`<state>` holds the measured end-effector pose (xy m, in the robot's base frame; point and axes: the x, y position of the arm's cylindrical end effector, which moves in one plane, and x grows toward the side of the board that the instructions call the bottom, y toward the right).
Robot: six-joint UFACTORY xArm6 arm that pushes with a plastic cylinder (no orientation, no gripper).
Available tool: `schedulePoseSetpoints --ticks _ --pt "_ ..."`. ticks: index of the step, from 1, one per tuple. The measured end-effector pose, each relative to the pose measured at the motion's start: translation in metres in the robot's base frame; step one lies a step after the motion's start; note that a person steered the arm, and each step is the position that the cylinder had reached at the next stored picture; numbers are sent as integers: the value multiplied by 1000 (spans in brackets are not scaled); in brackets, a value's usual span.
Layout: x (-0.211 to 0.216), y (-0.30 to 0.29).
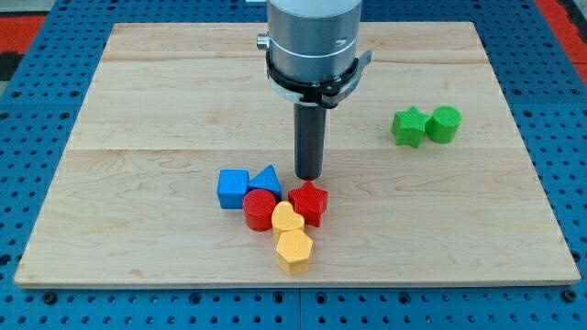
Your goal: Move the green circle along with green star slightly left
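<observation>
- My tip [309,176], the lower end of the straight dark rod, stands on the pale wooden table top [165,101] near the middle of the view; it has no jaws and holds nothing, and it presses against no block that I can make out.
- Just near of my tip, a little to the right, sits the red plastic star-shaped block [309,203]; the gap between the two is very small, and whether they touch cannot be told.
- Just left of my tip is the blue plastic triangular block [267,179], close beside it but apart.
- Further left, touching or nearly touching the triangle, lies the blue plastic cube [232,189].
- Near of the triangle is the red plastic round block [260,210], wedged between the cube and the red star.
- On the near side of that red pair sits the yellow plastic heart-shaped block [287,220], and nearer still, against it, the yellow plastic hexagonal block [294,251].
- Well apart from all this, to the far right of the board, stand the green plastic star-shaped block [410,126] and the green plastic round block [445,124], side by side and touching, the star on the left.
- Around the board runs a blue perforated base [37,137].
</observation>
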<state>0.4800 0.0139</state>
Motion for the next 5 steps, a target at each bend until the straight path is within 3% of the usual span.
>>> schedulePoseSetpoints --ticks 2,5 --pt "-23 63" --pt "-7 103"
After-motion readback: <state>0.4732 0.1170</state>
